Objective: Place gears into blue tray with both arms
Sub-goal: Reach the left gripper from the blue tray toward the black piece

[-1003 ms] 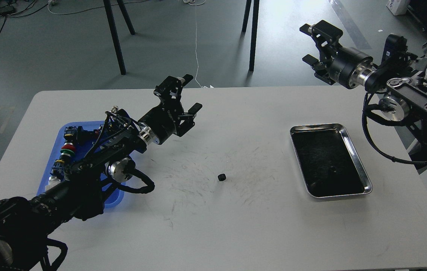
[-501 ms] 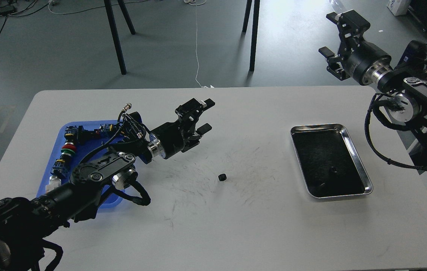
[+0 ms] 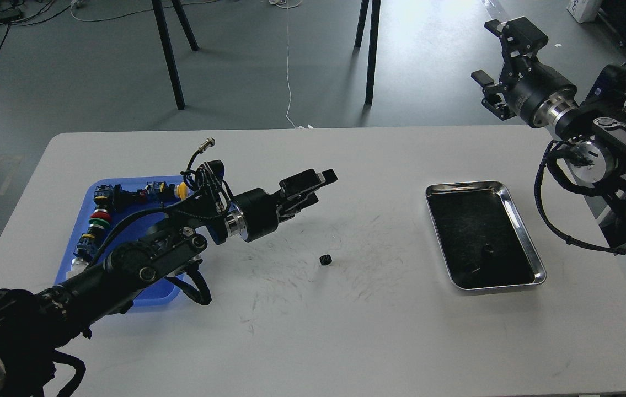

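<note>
White table is filling my feed, scuffed with dark marks. Nearest me, one gear is lying alone mid-table. My left gripper is hovering just above and behind it, seen side-on, so I cannot tell how its jaws are standing. To the left, the blue tray is sitting partly under that arm, holding small colored parts. On the right, the steel tray is possibly holding more gears. Farthest off, my right gripper is hanging above the floor, jaws spread wide, gripping nothing.
</note>
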Controlling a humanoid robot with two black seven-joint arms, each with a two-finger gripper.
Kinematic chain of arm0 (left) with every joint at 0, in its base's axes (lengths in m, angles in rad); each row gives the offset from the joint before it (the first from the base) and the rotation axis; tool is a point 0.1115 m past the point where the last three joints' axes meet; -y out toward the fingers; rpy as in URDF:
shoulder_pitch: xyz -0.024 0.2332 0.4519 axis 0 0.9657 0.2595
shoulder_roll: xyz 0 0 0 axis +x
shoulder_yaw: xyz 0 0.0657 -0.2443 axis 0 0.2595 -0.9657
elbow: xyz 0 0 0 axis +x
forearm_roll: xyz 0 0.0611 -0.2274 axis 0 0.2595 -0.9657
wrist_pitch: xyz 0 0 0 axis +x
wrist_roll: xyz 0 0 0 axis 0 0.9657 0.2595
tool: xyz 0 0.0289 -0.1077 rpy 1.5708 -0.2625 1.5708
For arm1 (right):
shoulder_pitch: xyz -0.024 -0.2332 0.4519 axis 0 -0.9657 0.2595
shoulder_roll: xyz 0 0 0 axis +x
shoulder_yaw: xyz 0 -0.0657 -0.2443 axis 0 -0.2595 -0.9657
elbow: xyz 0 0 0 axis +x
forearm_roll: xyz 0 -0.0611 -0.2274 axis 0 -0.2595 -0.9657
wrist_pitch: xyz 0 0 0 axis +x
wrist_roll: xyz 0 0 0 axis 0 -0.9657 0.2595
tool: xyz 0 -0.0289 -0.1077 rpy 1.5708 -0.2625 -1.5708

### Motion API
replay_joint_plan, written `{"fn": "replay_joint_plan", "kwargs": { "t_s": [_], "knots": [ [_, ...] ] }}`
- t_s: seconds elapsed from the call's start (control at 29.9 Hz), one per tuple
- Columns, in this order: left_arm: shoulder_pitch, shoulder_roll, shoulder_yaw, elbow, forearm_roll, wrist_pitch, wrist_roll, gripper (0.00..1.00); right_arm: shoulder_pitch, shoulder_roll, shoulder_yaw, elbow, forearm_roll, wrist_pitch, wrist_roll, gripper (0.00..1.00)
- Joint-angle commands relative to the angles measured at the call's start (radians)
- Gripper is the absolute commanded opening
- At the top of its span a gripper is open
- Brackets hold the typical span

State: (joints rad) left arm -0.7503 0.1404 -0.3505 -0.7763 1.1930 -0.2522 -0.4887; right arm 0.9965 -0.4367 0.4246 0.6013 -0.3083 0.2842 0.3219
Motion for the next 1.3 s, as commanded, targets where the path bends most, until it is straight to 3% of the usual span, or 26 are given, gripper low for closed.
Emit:
{"fn": "replay_joint_plan", "kwargs": {
  "t_s": [0.0,0.17,0.47,0.7,1.27],
  "knots": [
    [-0.001,0.001,0.091,-0.011,0.068,0.077,0.0,0.98,-0.009,0.0,0.016,0.0,0.002,0.001,-0.001,0.98],
    [-0.003,-0.007,0.143,-0.027,0.157,0.159,0.0,0.98,-0.012,-0.002,0.02,0.0,0.05,0.0,-0.004,0.98],
    [-0.009,0.007,0.172,-0.037,0.287,0.22,0.0,0.98,-0.009,0.004,0.016,0.0,0.083,-0.002,-0.009,0.98],
    [-0.014,0.028,0.263,-0.037,0.479,0.358,0.0,0.96,-0.006,0.003,0.008,0.002,0.083,-0.002,-0.01,0.98],
    [-0.027,0.064,0.309,-0.038,0.663,0.43,0.0,0.77,-0.001,0.013,0.006,0.017,0.084,-0.023,-0.012,0.98]
  ]
}}
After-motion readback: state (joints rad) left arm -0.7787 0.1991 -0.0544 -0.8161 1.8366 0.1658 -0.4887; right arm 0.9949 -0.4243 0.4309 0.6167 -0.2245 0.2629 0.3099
